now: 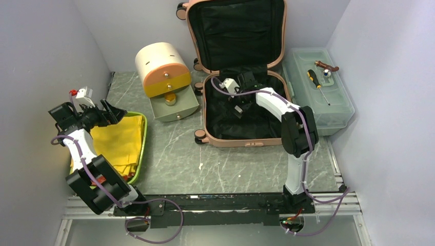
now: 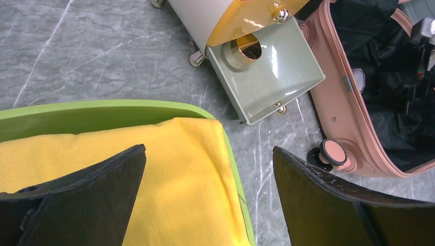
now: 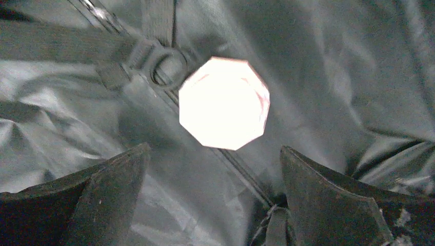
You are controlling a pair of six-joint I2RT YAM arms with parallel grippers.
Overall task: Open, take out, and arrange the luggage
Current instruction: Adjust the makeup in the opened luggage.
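Hovering inside the open luggage [image 1: 231,142], right gripper [image 3: 214,149] spread wide, close over its black lining [image 3: 333,77].

The open luggage [image 1: 231,141] lies at the rear centre of the surface [image 1: 174,164], its lid [image 1: 236,33] standing upright behind the lower half. Just beside it on the right sits a toolbox [image 1: 318,110] with a screwdriver [image 1: 317,84] lying on top. To the luggage's left stands a half-round drawer box [image 1: 161,66]; its bottom drawer [image 1: 180,111] is pulled out toward the front, with a round item [image 2: 246,51] inside. Near the front left, a tray [image 1: 142,138] holds a folded cloth [image 1: 118,143], and the left gripper [image 2: 209,154] hangs over the cloth's right edge. The right gripper [image 3: 215,151] reaches down inside the luggage's lower half, above an octagonal object [image 3: 224,102] lying on the lining beside a strap ring [image 3: 166,64].
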